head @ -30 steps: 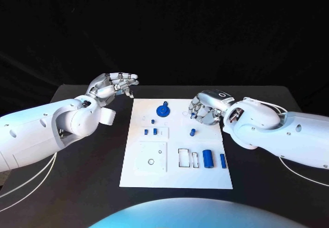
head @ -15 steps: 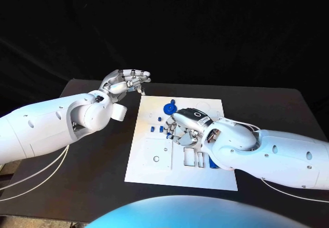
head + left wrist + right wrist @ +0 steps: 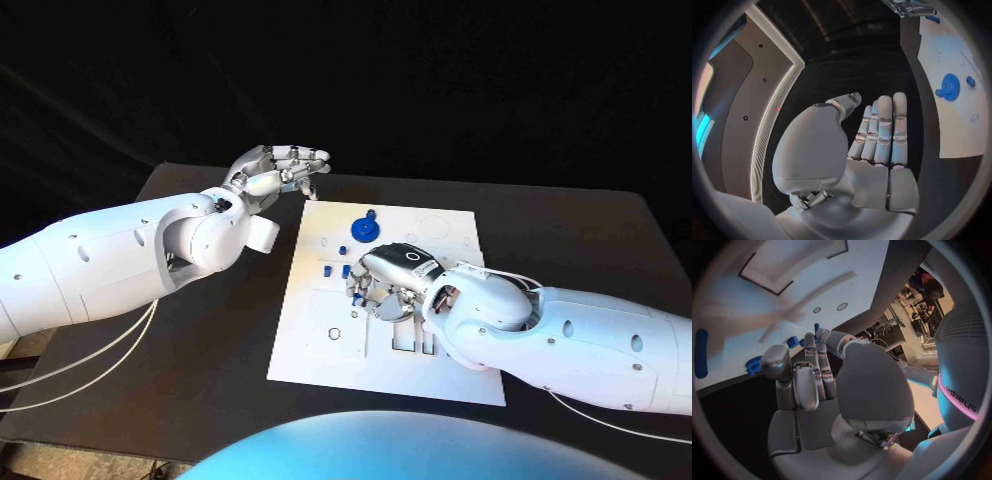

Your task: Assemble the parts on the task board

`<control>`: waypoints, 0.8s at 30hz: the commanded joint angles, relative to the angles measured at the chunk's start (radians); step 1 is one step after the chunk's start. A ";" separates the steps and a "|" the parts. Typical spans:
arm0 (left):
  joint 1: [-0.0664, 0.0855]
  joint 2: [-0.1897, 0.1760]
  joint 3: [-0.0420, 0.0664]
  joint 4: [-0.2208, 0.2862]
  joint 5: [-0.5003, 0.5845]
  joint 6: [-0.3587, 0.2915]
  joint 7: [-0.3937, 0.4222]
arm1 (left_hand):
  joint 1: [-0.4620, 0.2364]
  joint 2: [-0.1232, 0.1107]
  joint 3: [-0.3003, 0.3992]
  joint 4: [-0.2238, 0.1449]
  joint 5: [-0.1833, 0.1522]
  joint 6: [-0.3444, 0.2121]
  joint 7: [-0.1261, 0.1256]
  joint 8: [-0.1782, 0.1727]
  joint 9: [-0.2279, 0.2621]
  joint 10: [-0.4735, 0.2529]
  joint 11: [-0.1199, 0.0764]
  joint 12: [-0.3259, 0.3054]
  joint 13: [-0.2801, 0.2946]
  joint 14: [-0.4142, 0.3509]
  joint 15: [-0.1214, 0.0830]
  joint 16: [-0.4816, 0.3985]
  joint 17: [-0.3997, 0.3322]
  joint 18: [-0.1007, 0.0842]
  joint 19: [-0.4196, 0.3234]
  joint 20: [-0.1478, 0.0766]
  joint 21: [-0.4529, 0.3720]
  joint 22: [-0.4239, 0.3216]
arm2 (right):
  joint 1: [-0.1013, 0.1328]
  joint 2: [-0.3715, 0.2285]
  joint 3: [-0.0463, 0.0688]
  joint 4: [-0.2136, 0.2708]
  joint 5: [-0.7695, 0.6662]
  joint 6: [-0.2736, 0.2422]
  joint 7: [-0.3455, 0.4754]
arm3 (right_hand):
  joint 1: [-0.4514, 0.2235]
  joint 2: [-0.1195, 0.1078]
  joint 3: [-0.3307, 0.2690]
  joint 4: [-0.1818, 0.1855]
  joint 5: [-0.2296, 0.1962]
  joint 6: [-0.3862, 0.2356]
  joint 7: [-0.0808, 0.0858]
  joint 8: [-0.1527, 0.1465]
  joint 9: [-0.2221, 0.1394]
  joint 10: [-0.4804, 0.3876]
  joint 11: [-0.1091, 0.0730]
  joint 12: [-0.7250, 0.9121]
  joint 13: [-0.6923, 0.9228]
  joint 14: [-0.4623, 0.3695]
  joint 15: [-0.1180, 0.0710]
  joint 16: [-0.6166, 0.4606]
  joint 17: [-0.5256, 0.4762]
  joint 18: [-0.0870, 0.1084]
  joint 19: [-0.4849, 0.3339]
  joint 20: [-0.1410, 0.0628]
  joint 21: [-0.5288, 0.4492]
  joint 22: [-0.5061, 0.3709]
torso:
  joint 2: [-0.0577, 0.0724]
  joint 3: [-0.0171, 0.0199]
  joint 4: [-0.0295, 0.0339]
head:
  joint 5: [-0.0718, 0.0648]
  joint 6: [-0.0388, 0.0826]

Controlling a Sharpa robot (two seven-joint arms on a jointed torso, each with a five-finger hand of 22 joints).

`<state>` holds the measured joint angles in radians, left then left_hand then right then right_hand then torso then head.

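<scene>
The right hand (image 3: 387,285) hangs low over the middle of the task board (image 3: 325,355), palm down, right above the small blue pegs (image 3: 336,269); its fingers are bent downward and a little apart, and it is hard to tell whether they hold a peg yet, so that cannot be said for sure. The blue gear (image 3: 365,230) sits near the far end of the board, just beyond this hand. The left hand (image 3: 277,170) floats off the board's far left corner, fingers together and loosely bent, holding nothing. The risk looks like this: the pegs are tiny and close together; thick fingers could knock one over or push it away; a poor pinch could let a peg slip and roll; the wide arm could also bump the board.
</scene>
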<state>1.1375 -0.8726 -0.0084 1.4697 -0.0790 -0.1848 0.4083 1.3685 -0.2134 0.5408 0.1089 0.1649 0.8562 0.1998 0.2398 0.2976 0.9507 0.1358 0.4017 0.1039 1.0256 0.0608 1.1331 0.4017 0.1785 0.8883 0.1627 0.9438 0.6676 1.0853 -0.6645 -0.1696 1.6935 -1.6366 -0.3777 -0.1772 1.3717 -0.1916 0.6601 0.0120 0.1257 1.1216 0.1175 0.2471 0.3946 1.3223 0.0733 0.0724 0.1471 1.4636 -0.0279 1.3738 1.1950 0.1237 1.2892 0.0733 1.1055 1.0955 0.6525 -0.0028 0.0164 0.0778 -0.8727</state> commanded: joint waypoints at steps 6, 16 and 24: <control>0.000 0.003 0.001 0.002 0.007 0.003 0.000 | 0.012 -0.001 -0.005 -0.002 0.001 -0.001 0.002 0.000 0.001 -0.008 0.002 0.004 0.000 -0.006 0.003 -0.007 -0.002 0.006 0.005 -0.002 -0.007 -0.001 | -0.007 0.004 -0.002 -0.005 -0.026 0.037 0.004 | -0.003 0.010 0.030 -0.027 0.002 0.001 0.000 0.003 0.002 0.039 -0.031 0.003 0.002 0.039 -0.006 0.006 0.000 -0.007 -0.001 -0.004 0.002 0.000 | 0.001 0.0010 -0.0003 | 0.009 0.000; 0.000 0.004 0.001 0.002 0.007 0.006 -0.001 | 0.011 -0.002 -0.006 -0.001 0.001 -0.001 0.002 -0.001 0.001 -0.009 0.002 0.005 0.000 -0.007 0.003 -0.007 -0.002 0.006 0.006 -0.002 -0.008 -0.002 | -0.019 0.009 -0.004 -0.011 -0.037 0.040 0.000 | -0.005 0.010 0.030 -0.027 0.002 0.000 0.000 0.003 0.003 0.039 -0.031 0.002 0.002 0.040 -0.006 0.006 0.000 -0.007 -0.003 -0.003 0.000 -0.001 | 0.001 0.0007 -0.0002 | 0.014 0.000; 0.000 0.004 0.001 0.003 0.007 0.006 -0.002 | 0.011 -0.002 -0.006 -0.001 0.001 -0.001 0.002 -0.001 0.001 -0.009 0.002 0.005 0.000 -0.007 0.003 -0.007 -0.002 0.006 0.006 -0.002 -0.008 -0.002 | -0.027 0.014 -0.005 -0.013 -0.043 0.038 -0.002 | -0.005 0.010 0.030 -0.027 0.002 0.000 0.000 0.003 0.003 0.039 -0.031 0.002 0.003 0.040 -0.006 0.006 0.000 -0.007 -0.003 -0.003 0.000 -0.001 | 0.001 0.0005 0.0001 | 0.019 0.000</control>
<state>1.1375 -0.8709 -0.0084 1.4695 -0.0781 -0.1846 0.4031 1.3685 -0.2134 0.5408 0.1089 0.1649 0.8562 0.1998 0.2398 0.2973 0.9470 0.1396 0.4017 0.1038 1.0219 0.0645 1.1293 0.4004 0.1786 0.8883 0.1626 0.9392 0.6662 1.0598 -0.6522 -0.1743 1.6799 -1.6593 -0.3522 -0.1789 1.3684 -0.1889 0.6748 -0.0032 0.1242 1.1180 0.1141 0.2451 0.3967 1.3223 0.0733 0.0711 0.1488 1.4650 -0.0264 1.3738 1.1950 0.1238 1.2893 0.0733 1.1055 1.0955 0.6532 -0.0021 0.0161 0.0950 -0.8727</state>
